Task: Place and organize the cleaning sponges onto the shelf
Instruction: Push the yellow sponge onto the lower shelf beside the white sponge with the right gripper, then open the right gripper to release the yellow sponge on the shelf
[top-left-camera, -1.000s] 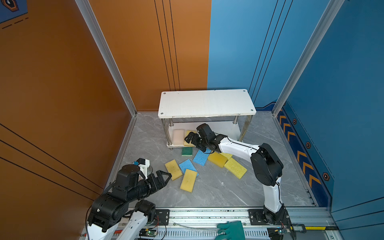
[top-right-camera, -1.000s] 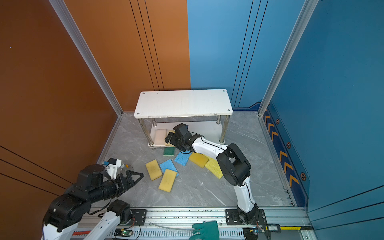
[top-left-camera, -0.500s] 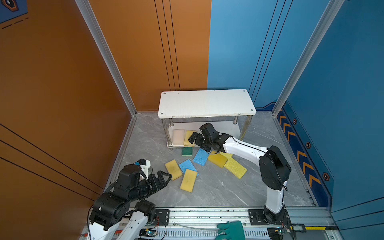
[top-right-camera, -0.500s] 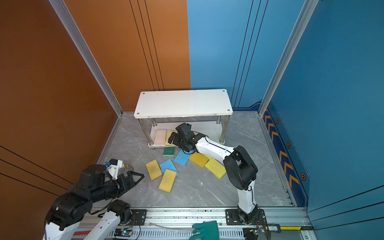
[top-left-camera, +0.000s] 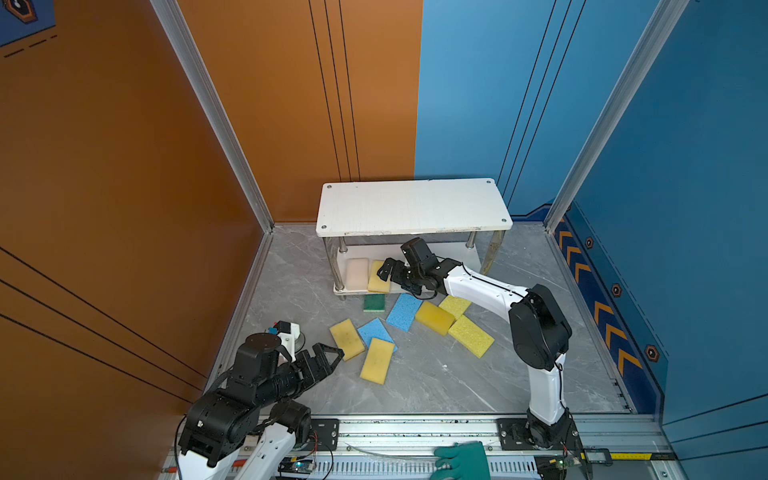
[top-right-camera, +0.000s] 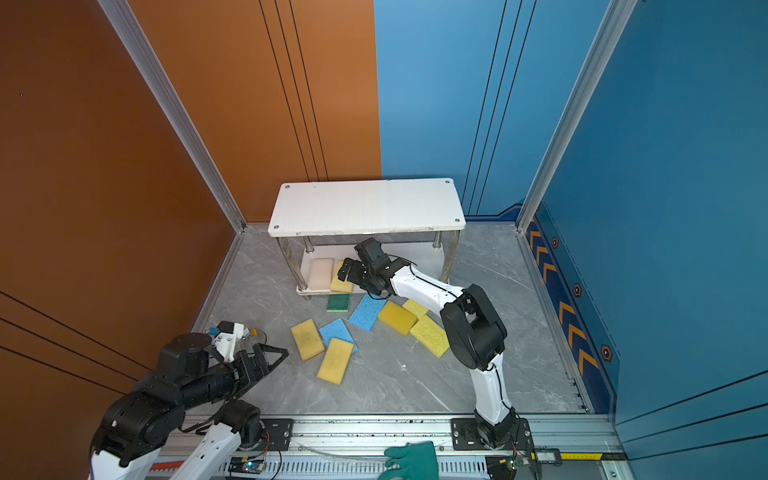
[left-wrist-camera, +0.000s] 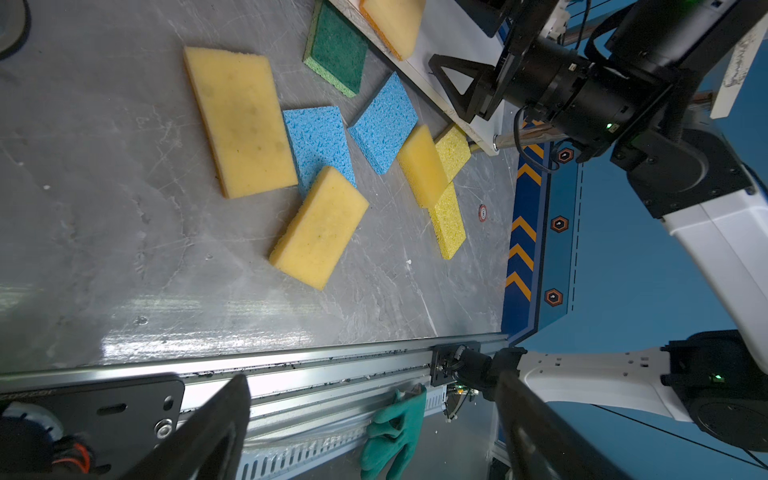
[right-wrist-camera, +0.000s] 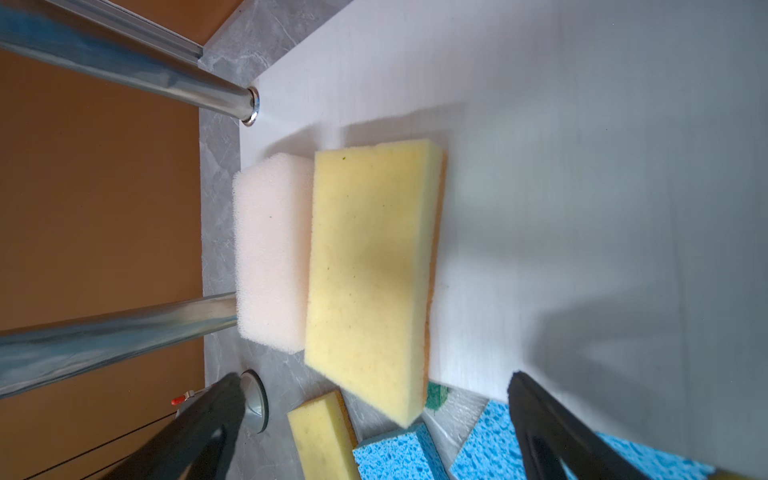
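Note:
The shelf (top-left-camera: 411, 205) stands at the back. On its lower board (right-wrist-camera: 540, 208) lie a pale pink-beige sponge (right-wrist-camera: 272, 249) and a yellow sponge (right-wrist-camera: 370, 266) whose corner overhangs the front edge. My right gripper (top-left-camera: 388, 273) hovers open just in front of that yellow sponge, holding nothing. On the floor lie a dark green sponge (top-left-camera: 374, 302), two blue sponges (top-left-camera: 404, 311) (top-left-camera: 376, 332) and several yellow sponges (top-left-camera: 347, 338) (top-left-camera: 377, 360) (top-left-camera: 434, 318) (top-left-camera: 471, 336). My left gripper (top-left-camera: 332, 355) is open and empty at the front left, beside the nearest yellow sponge.
A teal-green glove (top-left-camera: 461, 461) hangs over the front rail (top-left-camera: 415, 428). Chrome posts (right-wrist-camera: 124, 332) flank the lower board's left end. Orange and blue walls close in the grey floor (top-left-camera: 436, 386) on three sides.
The right arm's elbow has shifted slightly right and the wrist has risen a little; its gripper stays open by the yellow sponge on the lower board. The left arm has barely moved.

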